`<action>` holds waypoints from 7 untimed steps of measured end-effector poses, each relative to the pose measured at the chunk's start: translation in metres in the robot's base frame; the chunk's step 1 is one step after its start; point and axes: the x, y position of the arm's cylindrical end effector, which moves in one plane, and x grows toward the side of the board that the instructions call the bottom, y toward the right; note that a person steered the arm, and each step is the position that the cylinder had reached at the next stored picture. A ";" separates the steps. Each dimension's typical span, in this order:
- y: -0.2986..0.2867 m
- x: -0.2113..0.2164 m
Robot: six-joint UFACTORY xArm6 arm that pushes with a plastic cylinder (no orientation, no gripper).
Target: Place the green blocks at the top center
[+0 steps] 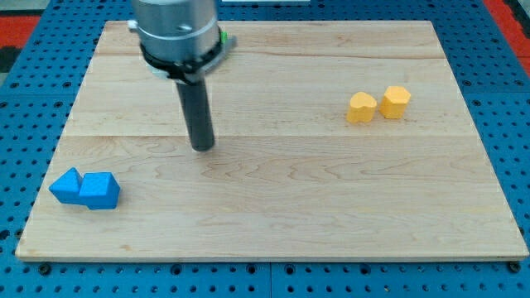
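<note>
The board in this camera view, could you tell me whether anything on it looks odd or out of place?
Only a green sliver shows, at the view's top behind the arm's housing; no green block is fully visible. Two blue blocks touch at bottom left, two yellow blocks sit right. My tip touches nothing.

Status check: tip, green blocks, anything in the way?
My tip left of centre, touching nothing. Green sliver behind arm, shape hidden. Blue blocks, yellow blocks far off.

My arm (176,33) is cut off by the view's top edge, so only its grey lower housing and the rod show. That housing hides a stretch of the table (273,207) near its top edge, left of centre. A green sliver (225,36) peeks out at the housing's right side; its shape cannot be told, nor how much green lies behind.
</note>
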 end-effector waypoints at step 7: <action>0.026 -0.213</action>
